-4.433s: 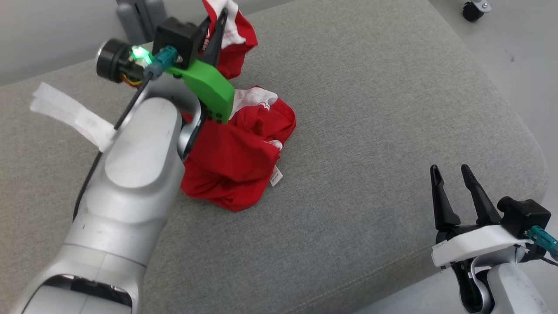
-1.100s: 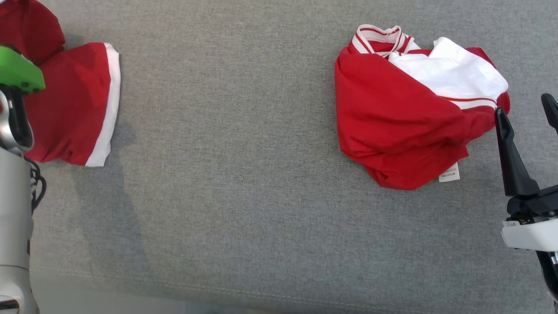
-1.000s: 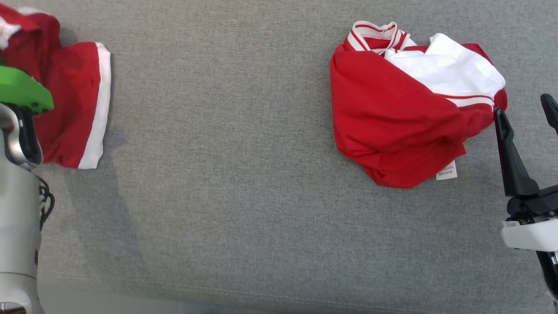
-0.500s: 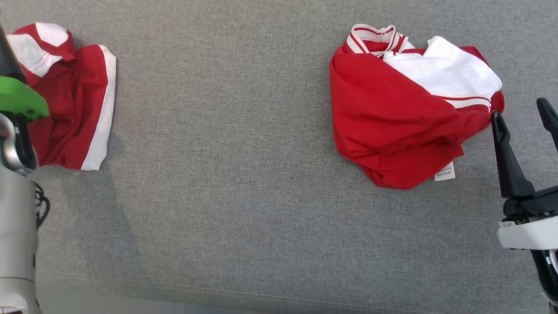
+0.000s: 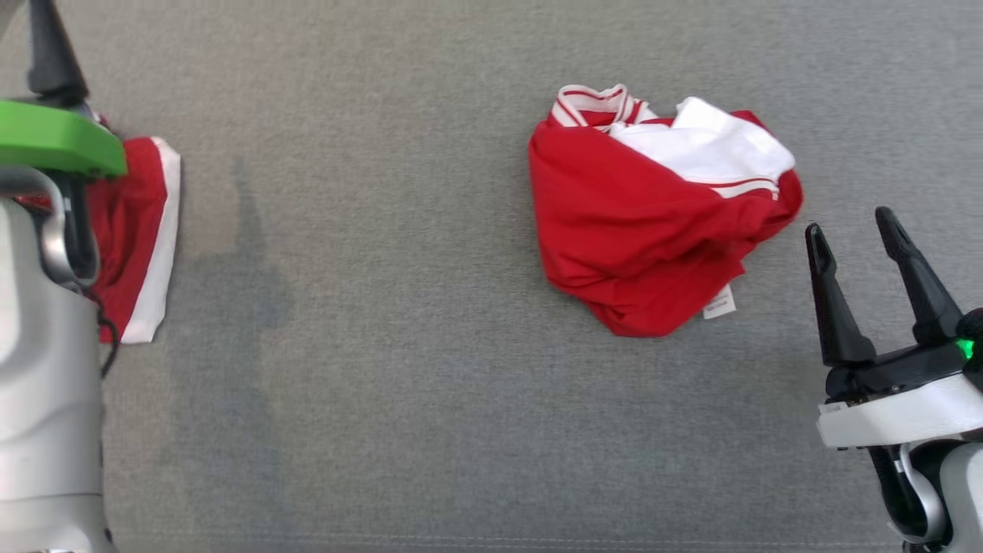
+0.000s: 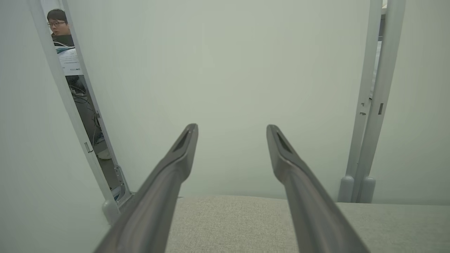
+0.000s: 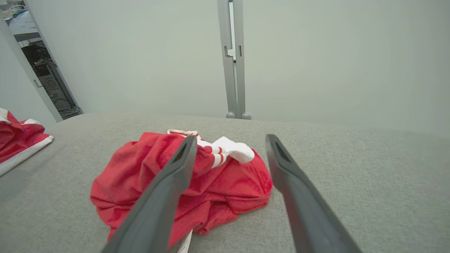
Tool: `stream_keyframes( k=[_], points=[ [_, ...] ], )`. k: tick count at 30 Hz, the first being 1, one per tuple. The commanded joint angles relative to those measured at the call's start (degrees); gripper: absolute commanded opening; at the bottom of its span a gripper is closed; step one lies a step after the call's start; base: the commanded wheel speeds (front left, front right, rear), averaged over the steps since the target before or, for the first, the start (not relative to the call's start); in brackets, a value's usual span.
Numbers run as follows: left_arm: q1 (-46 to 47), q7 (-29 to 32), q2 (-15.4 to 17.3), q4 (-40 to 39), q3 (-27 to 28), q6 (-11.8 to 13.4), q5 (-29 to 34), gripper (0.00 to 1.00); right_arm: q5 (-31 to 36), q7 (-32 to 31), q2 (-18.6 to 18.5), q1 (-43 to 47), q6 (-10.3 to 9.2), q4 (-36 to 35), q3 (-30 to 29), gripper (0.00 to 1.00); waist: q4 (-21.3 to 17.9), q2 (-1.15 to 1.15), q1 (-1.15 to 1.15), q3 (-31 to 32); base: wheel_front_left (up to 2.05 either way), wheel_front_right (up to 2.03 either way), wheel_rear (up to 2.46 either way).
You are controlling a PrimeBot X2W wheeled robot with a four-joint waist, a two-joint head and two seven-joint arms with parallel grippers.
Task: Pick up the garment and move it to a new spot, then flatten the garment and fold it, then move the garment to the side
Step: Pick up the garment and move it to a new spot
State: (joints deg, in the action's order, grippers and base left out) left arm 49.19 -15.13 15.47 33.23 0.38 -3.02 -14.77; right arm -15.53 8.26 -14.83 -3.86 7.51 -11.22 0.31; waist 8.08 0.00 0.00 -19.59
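Observation:
One red garment with a white band (image 5: 138, 230) lies at the left of the grey cushion, partly hidden behind my left arm. My left gripper (image 6: 232, 128) stands open above it with nothing between the fingers, pointing at the back wall; one of its fingers (image 5: 51, 54) shows at the top left of the head view. A second crumpled red and white garment (image 5: 637, 230) lies right of centre, also seen ahead in the right wrist view (image 7: 225, 175). My right gripper (image 5: 852, 224) is open and empty, just right of and nearer than that heap, not touching it.
The grey cushion (image 5: 369, 369) stretches wide between the two garments, and its front seam runs along the bottom of the head view. Pale wall panels with grey posts (image 7: 233, 70) stand behind the cushion. A person (image 6: 59, 24) shows through a gap between panels.
My left gripper has opened and let go of the left garment, which now lies on the cushion, and the fingers have lifted off it. The head camera has shifted; the right gripper stays open.

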Motion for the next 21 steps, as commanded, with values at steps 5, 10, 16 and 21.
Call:
stream_keyframes(
  k=[5, 10, 16, 21],
  points=[
    [-5.1, 0.0, -2.5, -2.3, -1.0, -1.2, 1.6, 1.00, -0.4, 2.0, 1.6, -0.6, -0.04, 3.3, 0.7, 1.00, -5.5, 0.00, 0.00, 4.9, 0.00, 0.00, 0.00],
    [-9.8, 0.0, -4.3, -4.5, -1.7, -1.7, 2.8, 1.00, -0.4, 3.1, 2.6, -0.3, -0.04, 5.7, 1.5, 1.00, -7.6, 0.00, 0.00, 7.3, 0.00, 0.00, 0.00],
    [-16.8, 0.0, -5.8, -7.7, -1.5, -1.9, 3.3, 1.00, -0.5, 4.1, 3.4, 0.8, -0.03, 8.1, 2.2, 1.00, -8.9, 0.00, 0.00, 10.0, 0.00, 0.00, 0.00],
    [-22.9, 0.0, -6.4, -10.4, -1.0, -2.1, 3.4, 1.00, -0.2, 4.6, 4.0, 1.5, -0.03, 9.6, 2.5, 1.00, -9.2, 0.00, 0.00, 12.2, 0.00, 0.00, 0.00]
  ],
)
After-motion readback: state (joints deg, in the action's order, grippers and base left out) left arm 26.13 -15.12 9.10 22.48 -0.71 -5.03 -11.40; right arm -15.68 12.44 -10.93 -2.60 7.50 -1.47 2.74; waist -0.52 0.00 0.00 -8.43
